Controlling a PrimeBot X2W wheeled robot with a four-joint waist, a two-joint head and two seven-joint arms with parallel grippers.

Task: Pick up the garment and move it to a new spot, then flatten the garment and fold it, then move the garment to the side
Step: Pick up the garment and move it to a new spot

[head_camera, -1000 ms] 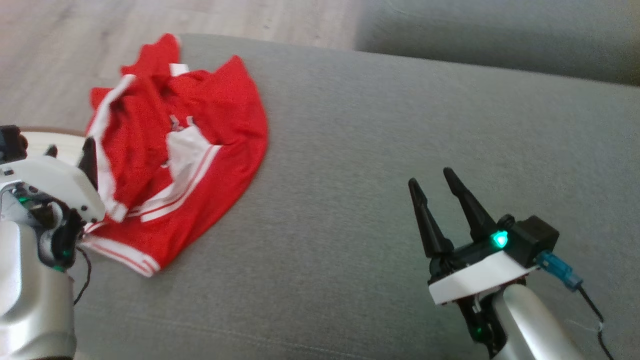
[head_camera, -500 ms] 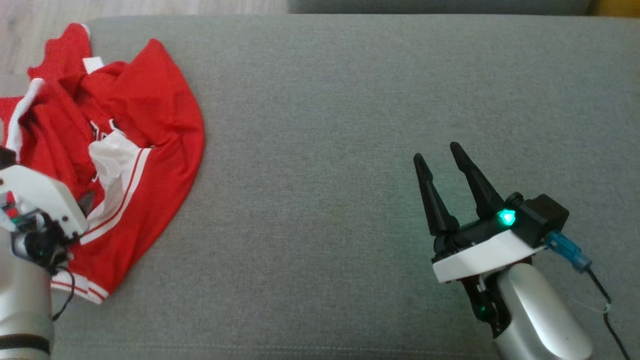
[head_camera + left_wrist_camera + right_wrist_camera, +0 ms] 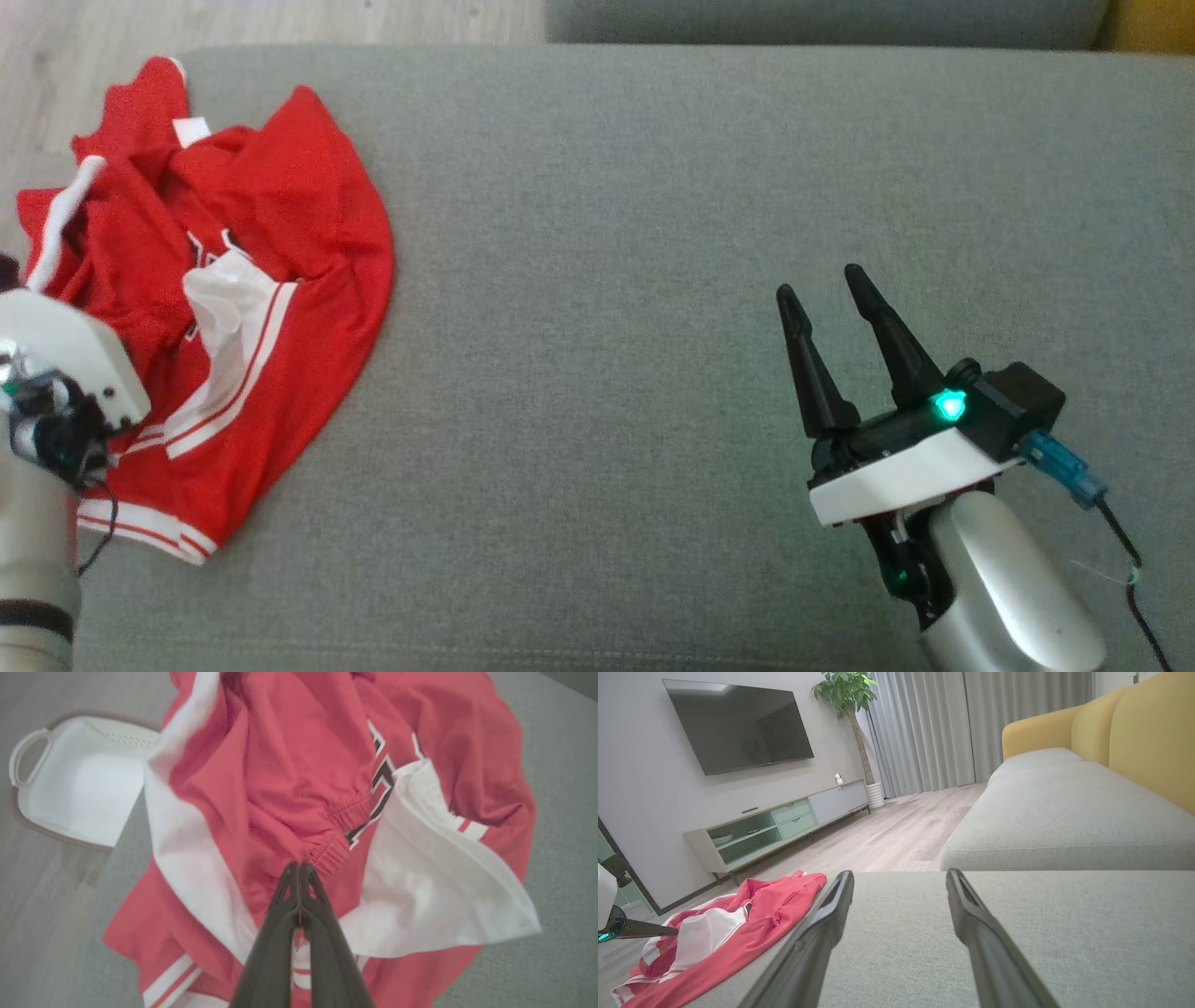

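The garment (image 3: 280,233), red sports shorts with white side stripes, lies crumpled at the left end of the grey cushion (image 3: 653,233). In the left wrist view my left gripper (image 3: 299,865) is shut, its fingertips pinching the red fabric (image 3: 289,765) right at the gathered elastic waistband. Its white wrist housing (image 3: 65,364) sits over the garment's left edge in the head view. My right gripper (image 3: 822,285) hovers open over bare cushion far to the right, with nothing between its fingers. From the right wrist view the garment (image 3: 775,905) lies ahead to the left of the open right gripper (image 3: 899,875).
A white basket (image 3: 79,788) stands on the wooden floor just beyond the cushion's left edge. A second grey cushion (image 3: 1064,812) and a yellow sofa back (image 3: 1134,732) lie beyond the far side. The cushion stretches bare between the garment and the right gripper.
The head camera has swung, shifting the whole picture. My left gripper has closed on the garment's waistband. The right gripper stays open in the same pose.
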